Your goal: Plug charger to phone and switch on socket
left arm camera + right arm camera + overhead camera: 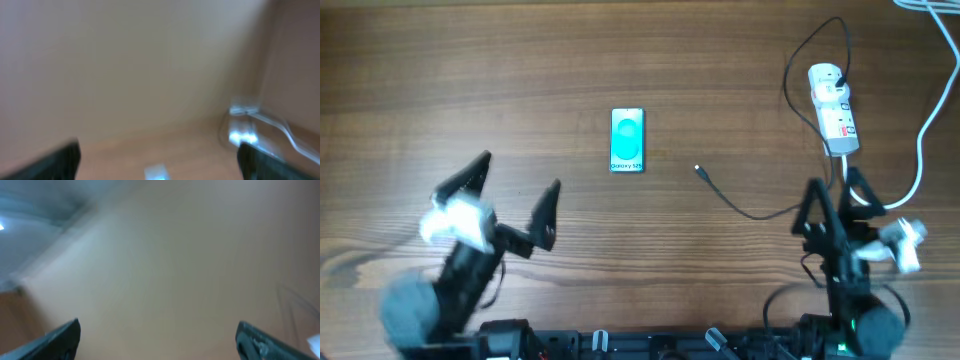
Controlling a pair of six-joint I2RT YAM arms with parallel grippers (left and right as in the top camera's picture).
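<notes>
We are seeing a bench (620, 50) of brown wood, its grain running in long streaks under a smooth, low-sheen finish. The phone (627, 140) is showing a glossy teal screen. The socket (833, 110) and its cord (920, 140) are looking like smooth white plastic. The charger (752, 214) is reading as thin matt black cable, metal-tipped. The left hand (520, 172) and right hand (834, 182) are looking matt black.

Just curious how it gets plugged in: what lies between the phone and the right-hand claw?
Overhead view: only the charger, its metal-tipped end lying unplugged on the bare table beside the phone, its thin black cable curving toward the right gripper.
</notes>
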